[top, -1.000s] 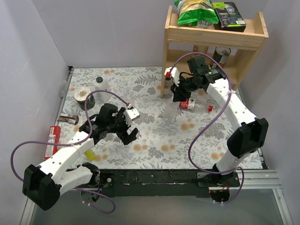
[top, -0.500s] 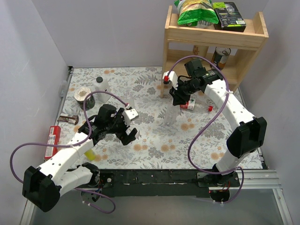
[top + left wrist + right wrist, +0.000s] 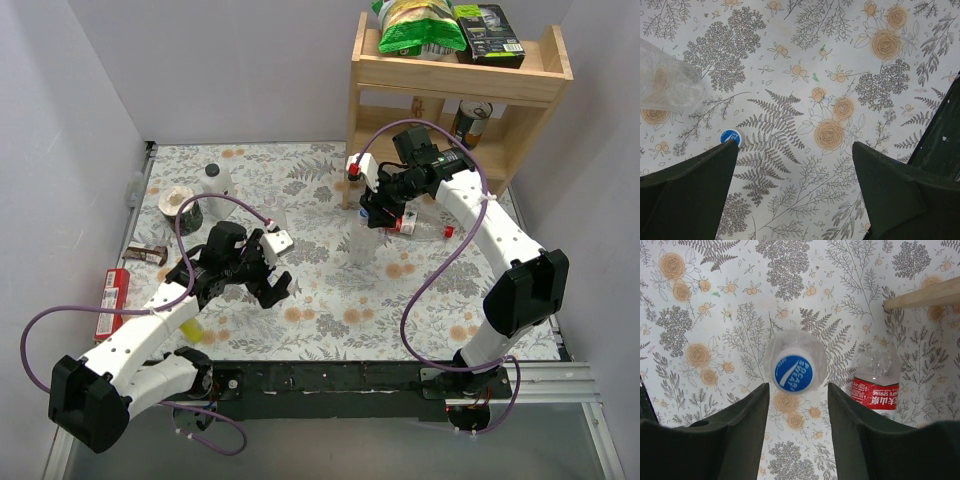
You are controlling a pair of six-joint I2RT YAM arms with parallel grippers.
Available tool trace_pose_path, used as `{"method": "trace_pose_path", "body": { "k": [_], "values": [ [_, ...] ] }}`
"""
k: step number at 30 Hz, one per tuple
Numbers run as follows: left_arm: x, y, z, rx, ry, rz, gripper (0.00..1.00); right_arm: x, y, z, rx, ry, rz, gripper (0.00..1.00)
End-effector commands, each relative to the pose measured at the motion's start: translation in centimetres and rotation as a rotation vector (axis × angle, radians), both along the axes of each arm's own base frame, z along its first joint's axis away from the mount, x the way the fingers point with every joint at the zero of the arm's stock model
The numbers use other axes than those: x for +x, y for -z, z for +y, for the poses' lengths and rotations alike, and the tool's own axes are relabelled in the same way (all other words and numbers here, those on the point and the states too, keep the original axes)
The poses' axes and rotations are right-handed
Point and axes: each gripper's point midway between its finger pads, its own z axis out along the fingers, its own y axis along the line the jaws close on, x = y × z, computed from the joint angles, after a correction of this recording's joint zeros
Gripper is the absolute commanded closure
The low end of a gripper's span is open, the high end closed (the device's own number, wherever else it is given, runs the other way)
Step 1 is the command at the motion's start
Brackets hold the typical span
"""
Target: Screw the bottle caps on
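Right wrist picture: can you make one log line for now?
right gripper: open around blue cap on bottle | left gripper: open, loose cap beside

My right gripper [image 3: 797, 390] shifted slightly left above the bottle [image 3: 805, 342], then its jaws parted and stood clear of the blue cap [image 3: 793, 373].

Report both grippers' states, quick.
Left gripper: open, empty.
Right gripper: open above the blue cap, not gripping it.
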Motion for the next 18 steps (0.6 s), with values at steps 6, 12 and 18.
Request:
{"method": "trace_pose_path", "body": {
  "k": [6, 12, 18],
  "values": [
    [-0.12, -0.54, -0.12, -0.037, 0.010, -0.023, 0.02, -0.26, -0.74, 0.67, 0.033, -0.023, -0.010, 0.40],
    [-0.10, -0.48, -0.02, -0.039, 0.006, -0.023, 0.02, -0.08, -0.70, 0.68, 0.030, -0.017, -0.008, 0.39],
    [0.00, -0.49, 0.01, -0.041, 0.002, -0.024, 0.02, 0.01, -0.69, 0.56, 0.023, -0.014, -0.013, 0.39]
  ]
}}
